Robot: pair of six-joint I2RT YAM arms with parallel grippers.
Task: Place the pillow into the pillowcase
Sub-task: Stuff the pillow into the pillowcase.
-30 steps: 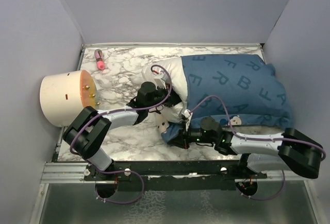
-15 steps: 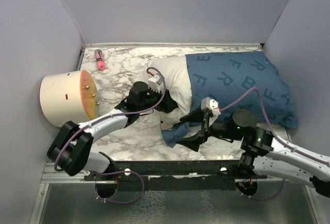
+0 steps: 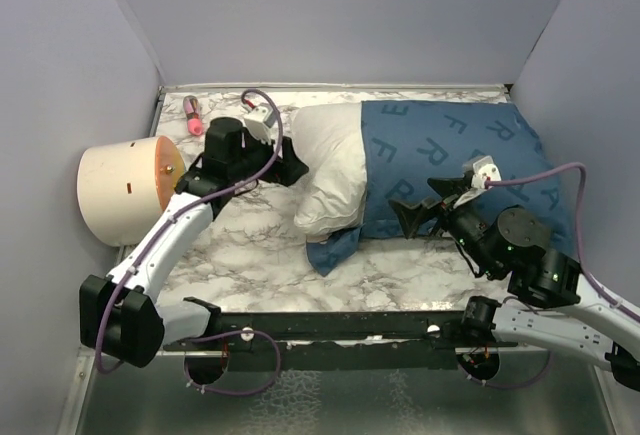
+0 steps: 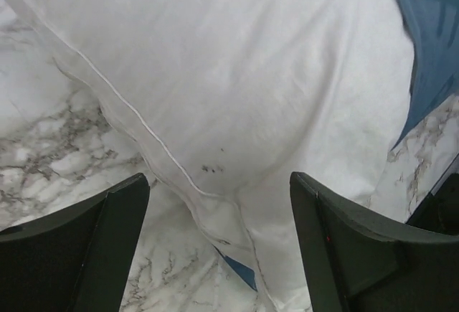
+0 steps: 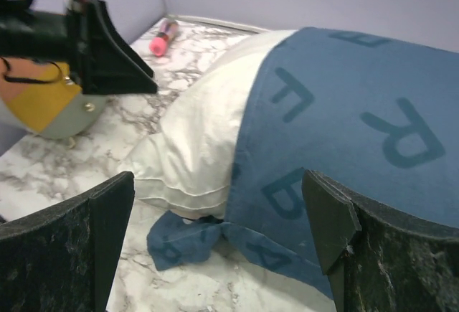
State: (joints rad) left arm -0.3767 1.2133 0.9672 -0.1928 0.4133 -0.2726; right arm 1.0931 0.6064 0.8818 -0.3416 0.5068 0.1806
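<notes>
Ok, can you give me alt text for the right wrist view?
A white pillow lies on a marble table, mostly sheathed in a blue letter-printed pillowcase, its bare end sticking out to the left. The right gripper frames the bottom corners with open fingers; the left gripper hangs at upper left, near a pink marker.

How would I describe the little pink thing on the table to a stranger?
Find the big cream cylinder at the left edge of the marble table, then look beyond it to the far left corner. The small pink tube lies there alone, the only pink item, well clear of the white pillow and blue pillowcase.
</notes>
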